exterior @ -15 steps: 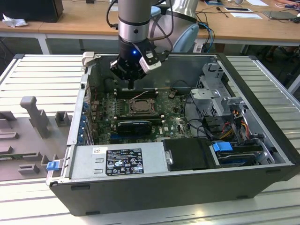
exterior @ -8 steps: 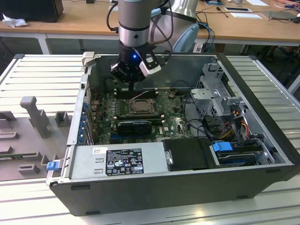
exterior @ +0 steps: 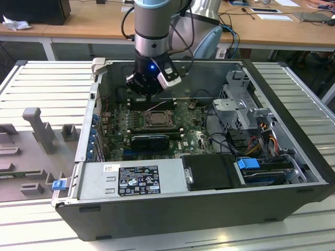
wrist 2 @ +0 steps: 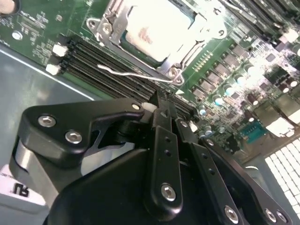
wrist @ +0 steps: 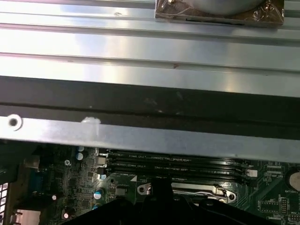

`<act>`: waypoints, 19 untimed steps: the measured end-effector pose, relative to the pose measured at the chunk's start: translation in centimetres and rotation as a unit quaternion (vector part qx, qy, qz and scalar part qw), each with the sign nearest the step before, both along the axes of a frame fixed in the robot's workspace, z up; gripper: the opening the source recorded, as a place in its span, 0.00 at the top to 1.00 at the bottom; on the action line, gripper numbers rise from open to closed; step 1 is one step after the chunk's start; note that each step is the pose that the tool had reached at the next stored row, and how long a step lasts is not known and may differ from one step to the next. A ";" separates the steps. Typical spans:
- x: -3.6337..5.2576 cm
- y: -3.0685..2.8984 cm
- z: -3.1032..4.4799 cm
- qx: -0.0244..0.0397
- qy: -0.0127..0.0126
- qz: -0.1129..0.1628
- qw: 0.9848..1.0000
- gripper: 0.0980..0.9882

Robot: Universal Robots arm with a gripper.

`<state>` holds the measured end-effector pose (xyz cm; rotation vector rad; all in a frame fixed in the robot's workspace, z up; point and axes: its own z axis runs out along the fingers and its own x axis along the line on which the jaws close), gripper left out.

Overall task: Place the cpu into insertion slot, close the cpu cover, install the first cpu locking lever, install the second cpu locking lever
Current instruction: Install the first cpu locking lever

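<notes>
Now lever step: dull silver square cpu seated under thin silver cpu cover; my black gripper, fingers together and empty, must hook the thin wire locking lever.

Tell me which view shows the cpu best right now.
The second wrist view: the cpu sits in its socket with the cpu cover framing it, seen close from above. The exterior view shows it small and distant below the gripper. In the first wrist view the gripper body covers it.
</notes>
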<state>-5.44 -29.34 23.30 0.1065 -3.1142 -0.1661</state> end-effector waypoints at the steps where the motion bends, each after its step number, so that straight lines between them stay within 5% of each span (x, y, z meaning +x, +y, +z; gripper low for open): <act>1: 0.22 0.00 -0.04 0.000 0.000 0.000 1.000 0.99; 5: 1.65 0.14 -0.37 0.002 0.000 0.000 1.000 0.99; 9: 1.67 0.27 -0.41 0.002 -0.012 0.000 1.000 0.99; 19: 2.80 0.89 -1.10 0.002 -0.013 -0.001 1.000 0.99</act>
